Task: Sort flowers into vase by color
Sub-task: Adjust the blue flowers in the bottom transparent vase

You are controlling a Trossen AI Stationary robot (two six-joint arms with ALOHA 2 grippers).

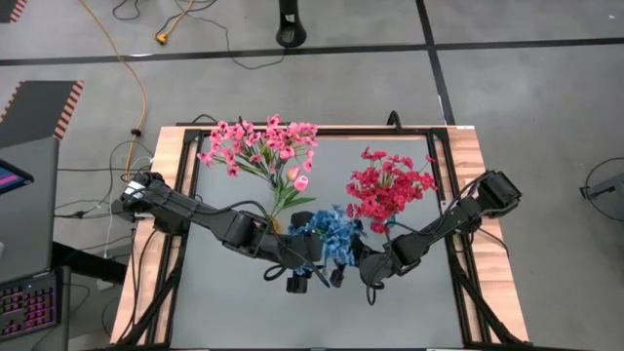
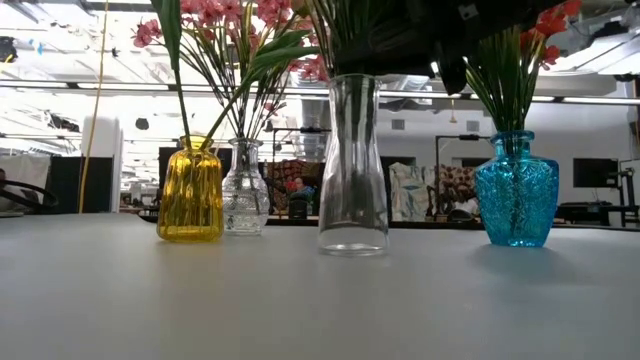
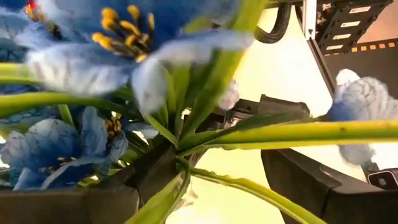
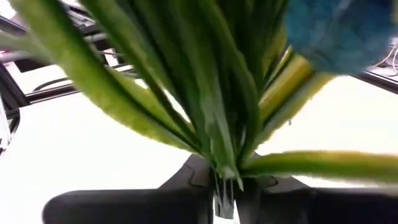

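Blue flowers [image 1: 334, 234] bunched at tabletop [image 1: 409, 312] centre, heads up, stems hanging above the clear vase [image 2: 352, 165], near-middle in the low view. Long axis about upright. Pink flowers [image 1: 261, 146] far left, in the yellow vase [image 2: 190, 190] and small glass vase [image 2: 245, 188]; red flowers [image 1: 388, 185] far right in the blue vase [image 2: 516, 190].

Right claw [image 4: 225, 198] sits just right of the blue bunch, fingers pinched nearly together on a green stem base [image 4: 225, 168], which runs crosswise to the claw. Left claw [image 1: 297, 283] sits just left of the bunch, about half open, stems and leaves lying across its gap, gripping nothing that I can see.

Both arms equally near; right one has the stem. Judgement: next the left claw likely backs away, then the right one lets go of that stem, the clear vase mouth directly below.
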